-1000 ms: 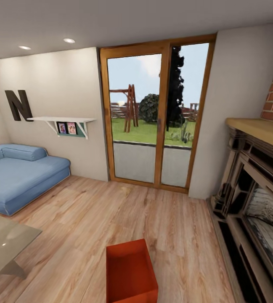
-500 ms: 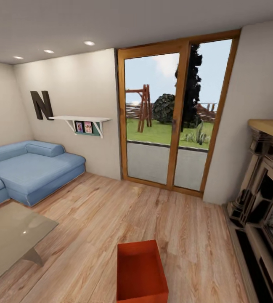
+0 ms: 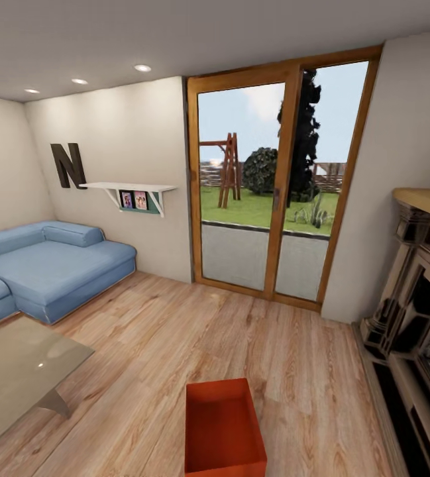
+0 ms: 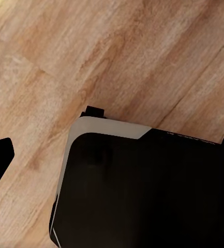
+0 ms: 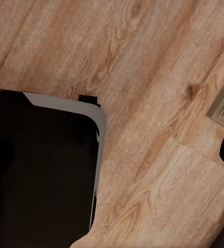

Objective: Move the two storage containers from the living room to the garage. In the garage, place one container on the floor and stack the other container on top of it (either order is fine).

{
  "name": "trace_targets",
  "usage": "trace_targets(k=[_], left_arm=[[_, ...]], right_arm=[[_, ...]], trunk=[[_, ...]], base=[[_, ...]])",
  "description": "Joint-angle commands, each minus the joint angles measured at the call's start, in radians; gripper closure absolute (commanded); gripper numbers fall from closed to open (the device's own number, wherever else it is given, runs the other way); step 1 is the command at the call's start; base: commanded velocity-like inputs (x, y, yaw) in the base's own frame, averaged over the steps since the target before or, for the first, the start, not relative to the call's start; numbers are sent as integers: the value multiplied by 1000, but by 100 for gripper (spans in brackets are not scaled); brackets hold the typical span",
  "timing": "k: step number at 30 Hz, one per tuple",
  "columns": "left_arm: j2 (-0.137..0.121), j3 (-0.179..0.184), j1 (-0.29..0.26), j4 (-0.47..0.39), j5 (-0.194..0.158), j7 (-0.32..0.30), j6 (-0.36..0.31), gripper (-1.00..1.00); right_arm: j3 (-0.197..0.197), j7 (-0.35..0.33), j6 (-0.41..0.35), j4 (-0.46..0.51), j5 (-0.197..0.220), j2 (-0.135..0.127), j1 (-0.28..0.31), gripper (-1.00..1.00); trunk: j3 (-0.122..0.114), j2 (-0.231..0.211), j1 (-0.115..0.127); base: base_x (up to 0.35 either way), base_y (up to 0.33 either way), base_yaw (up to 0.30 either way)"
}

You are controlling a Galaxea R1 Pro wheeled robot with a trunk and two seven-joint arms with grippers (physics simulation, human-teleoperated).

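Container (image 3: 224,427) sits on wood floor (image 3: 142,358) ahead.

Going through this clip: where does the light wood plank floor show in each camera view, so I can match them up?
Head view: the wood floor spans the lower half, from the glass doors down to the storage container standing on it.
Left wrist view: the wood floor lies behind the robot's dark base.
Right wrist view: it lies beside that base.
Shared landmark: the planks themselves.
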State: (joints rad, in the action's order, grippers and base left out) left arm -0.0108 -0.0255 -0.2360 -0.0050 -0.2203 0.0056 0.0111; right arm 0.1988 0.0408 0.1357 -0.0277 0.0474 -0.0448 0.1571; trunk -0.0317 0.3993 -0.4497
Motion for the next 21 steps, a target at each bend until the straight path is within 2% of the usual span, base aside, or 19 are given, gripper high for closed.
trace_targets(k=[1, 10, 21], left_arm=[[0, -2, 0, 0, -4, 1, 1, -100], [1, -2, 0, 0, -4, 1, 1, -100], [1, -1, 0, 0, -4, 1, 1, -100]], right_arm=[[8, 2, 5, -3, 4, 0, 1, -100], [8, 2, 8, -3, 3, -1, 1, -100], [8, 2, 6, -3, 2, -1, 1, -100]], trunk=[[0, 1, 0], [0, 1, 0], [0, 1, 0]], base=[[0, 0, 0], [23, -11, 0], [248, -146, 0]])
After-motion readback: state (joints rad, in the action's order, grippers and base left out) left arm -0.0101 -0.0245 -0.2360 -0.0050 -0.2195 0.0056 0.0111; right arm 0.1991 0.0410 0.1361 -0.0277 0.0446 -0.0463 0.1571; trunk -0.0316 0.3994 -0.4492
